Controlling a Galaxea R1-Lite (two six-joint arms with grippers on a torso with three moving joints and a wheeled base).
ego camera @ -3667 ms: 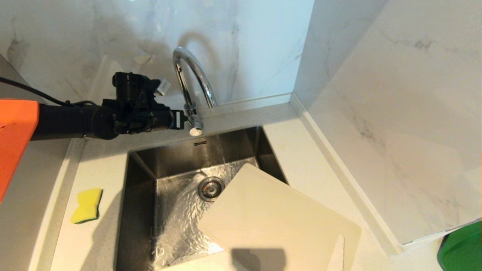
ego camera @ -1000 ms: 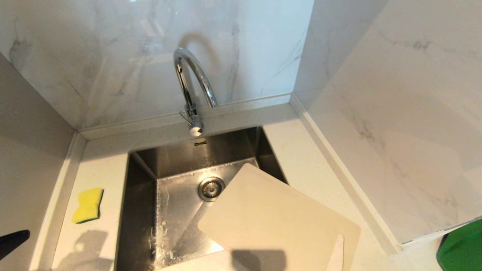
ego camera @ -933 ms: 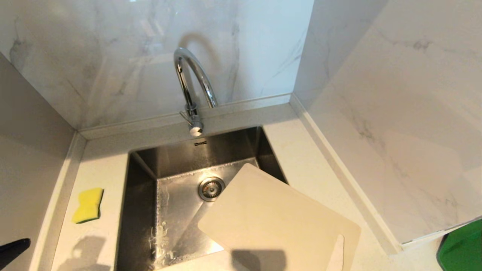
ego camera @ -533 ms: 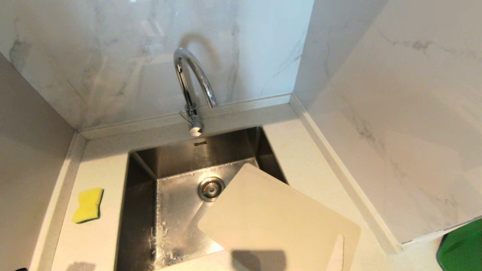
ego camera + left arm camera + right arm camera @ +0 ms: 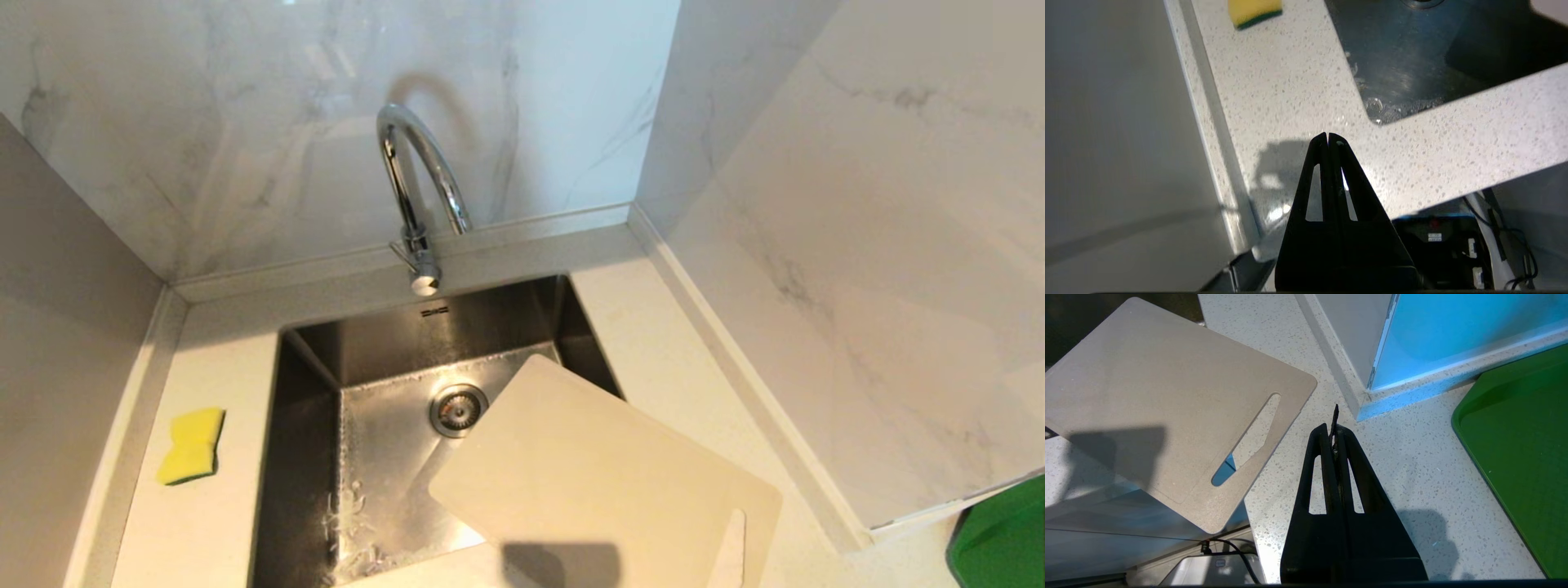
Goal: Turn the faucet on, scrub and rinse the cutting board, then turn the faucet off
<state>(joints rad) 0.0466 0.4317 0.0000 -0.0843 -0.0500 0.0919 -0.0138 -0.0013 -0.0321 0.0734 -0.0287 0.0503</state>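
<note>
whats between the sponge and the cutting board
In the head view, the steel sink, its wet floor and drain, separates the sponge from the cutting board.

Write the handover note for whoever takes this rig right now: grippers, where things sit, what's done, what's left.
Left gripper: shut, empty, above the near counter edge, out of the head view.
Right gripper: shut, empty, over the counter between the cutting board and a green tray.
Faucet: no water running from the spout.
Cutting board: lies across the sink's near right corner, partly over the basin, partly on the counter; looks clean.
Sponge: on the counter left of the sink.
Done: the wet basin and clean board suggest washing is over; water is off.
Left: apparently nothing; just check the board.
</note>
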